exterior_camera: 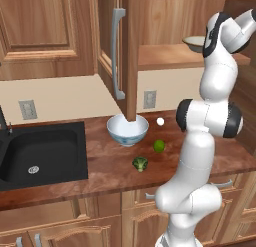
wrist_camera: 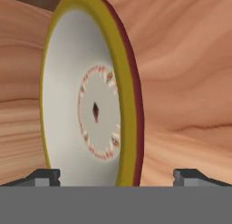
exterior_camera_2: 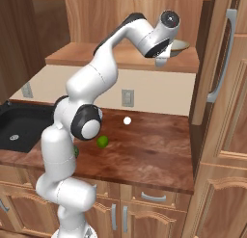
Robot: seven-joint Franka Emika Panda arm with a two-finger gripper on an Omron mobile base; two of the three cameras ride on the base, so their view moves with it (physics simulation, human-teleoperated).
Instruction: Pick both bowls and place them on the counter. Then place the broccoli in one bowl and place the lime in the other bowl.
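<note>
Spread wide, the gripper (wrist_camera: 116,175) is framing the shallow beige bowl (wrist_camera: 90,89) sitting on the cabinet shelf (exterior_camera_2: 123,56), which is probably stiff, light and slick, so pinching 1 rim edge seems best.

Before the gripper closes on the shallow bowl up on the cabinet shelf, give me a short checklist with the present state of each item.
1. Gripper open: ok, jaws spread wide, a fingertip on each side in the hand view.
2. Shallow beige bowl between the fingers: ok, its rim lies between the two tips.
3. Bowl resting on the cabinet shelf, not yet lifted: ok.
4. White-and-blue bowl already on the counter: ok.
5. Free counter space for the second bowl: ok, bare wood right of the lime.
6. Broccoli and lime outside any bowl: ok, both lie on the counter.
</note>
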